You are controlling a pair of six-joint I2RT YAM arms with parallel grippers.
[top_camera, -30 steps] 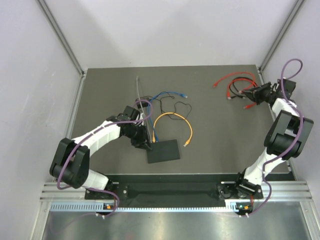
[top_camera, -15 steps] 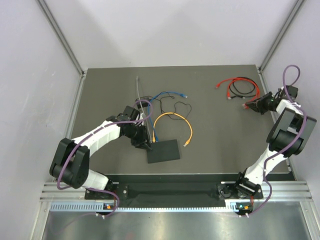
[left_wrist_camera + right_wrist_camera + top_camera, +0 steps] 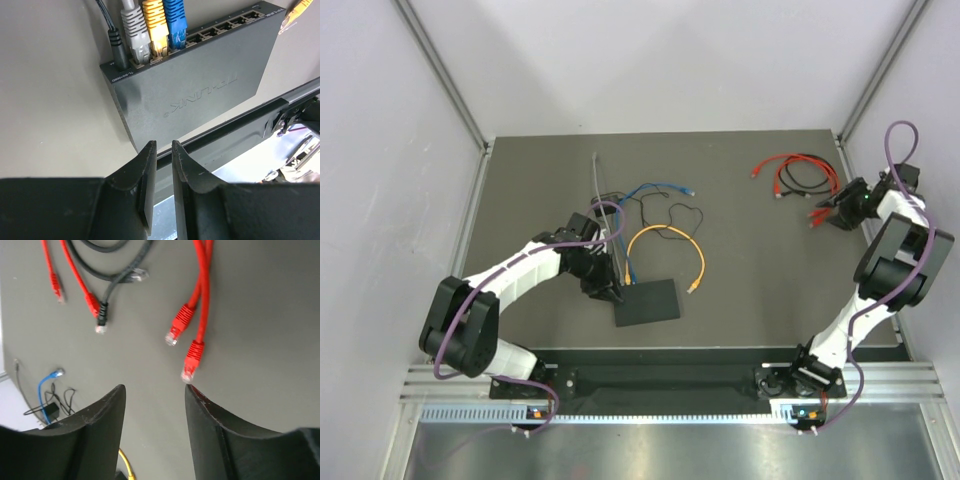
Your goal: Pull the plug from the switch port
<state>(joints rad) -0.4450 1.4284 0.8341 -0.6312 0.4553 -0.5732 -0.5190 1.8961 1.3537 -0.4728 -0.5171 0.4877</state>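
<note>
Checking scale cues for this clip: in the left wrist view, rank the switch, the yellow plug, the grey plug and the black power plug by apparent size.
1. switch, by far the largest.
2. grey plug and yellow plug: too alike to rank.
3. black power plug, thinnest.
</note>
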